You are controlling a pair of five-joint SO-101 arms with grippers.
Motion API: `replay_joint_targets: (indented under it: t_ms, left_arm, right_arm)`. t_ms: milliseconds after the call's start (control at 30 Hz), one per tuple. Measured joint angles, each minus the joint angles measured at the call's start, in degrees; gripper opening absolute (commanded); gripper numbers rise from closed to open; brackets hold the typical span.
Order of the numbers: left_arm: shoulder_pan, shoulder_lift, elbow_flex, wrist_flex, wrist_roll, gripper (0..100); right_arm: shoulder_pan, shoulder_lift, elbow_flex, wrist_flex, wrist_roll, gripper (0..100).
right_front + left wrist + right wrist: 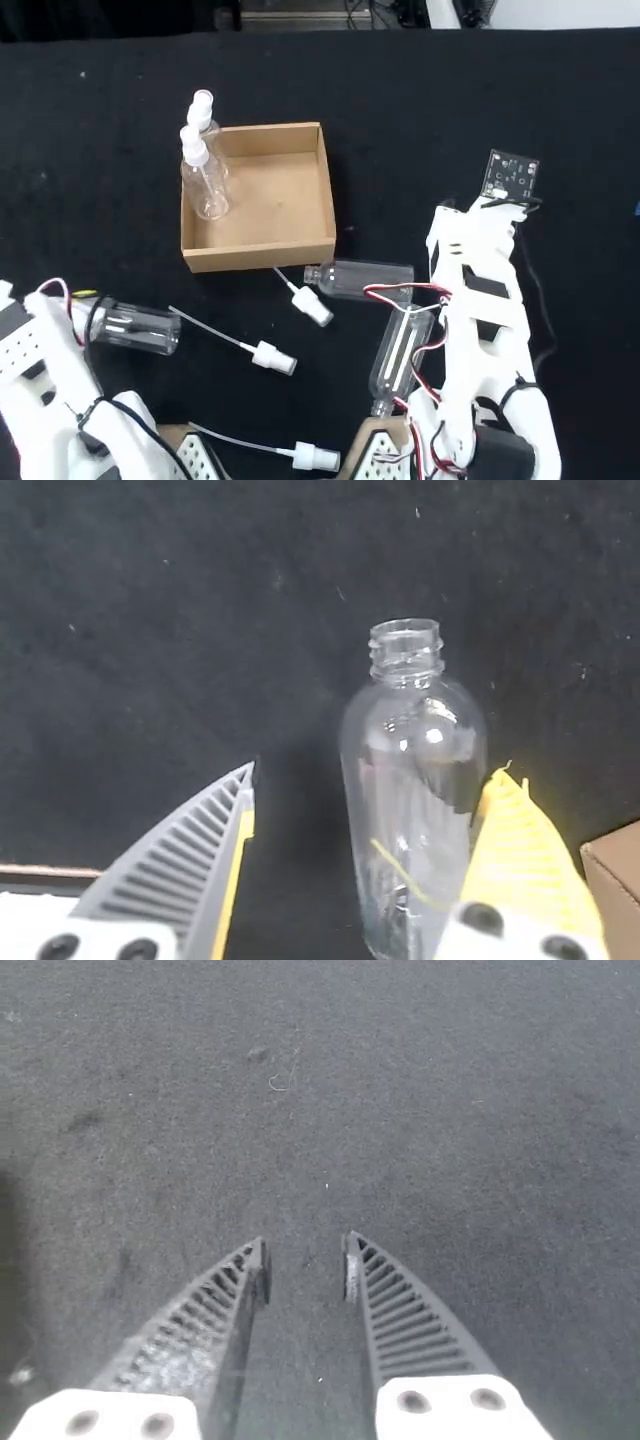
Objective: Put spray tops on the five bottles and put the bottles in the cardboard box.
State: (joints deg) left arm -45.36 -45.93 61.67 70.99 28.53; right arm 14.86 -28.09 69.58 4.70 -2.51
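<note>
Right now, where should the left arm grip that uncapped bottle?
Probably the straight body of the bottle, below its shoulder, coming from the base end, where the left gripper has its open jaws either side. The neck points away, so the threads stay free for capping.

A shallow, open-topped brown cardboard box sits left of centre in the high view. Two clear plastic bottles with white spray tops rest at its left wall. Three uncapped clear bottles lie on their sides: a lower-left bottle, a bottle below the box and a lower-centre bottle. Three loose white spray tops with thin tubes lie between them.
</note>
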Motion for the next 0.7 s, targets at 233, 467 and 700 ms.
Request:
replay_joint_targets:
  t_ms: [233,467,700]
  left_arm:
    - [2.9,0.1,0.0,-3.0,4.2,33]
    - [2.8,0.1,0.0,-5.2,4.5,33]
    - [3.1,0.2,1.5,-5.3,4.1,33]
  right_arm:
    - [0.0,0.0,0.0,0.0,0.0,10.0]
    - [0.0,0.0,0.0,0.0,0.0,10.0]
    - [-0.3,0.0,0.0,0.0,0.0,10.0]
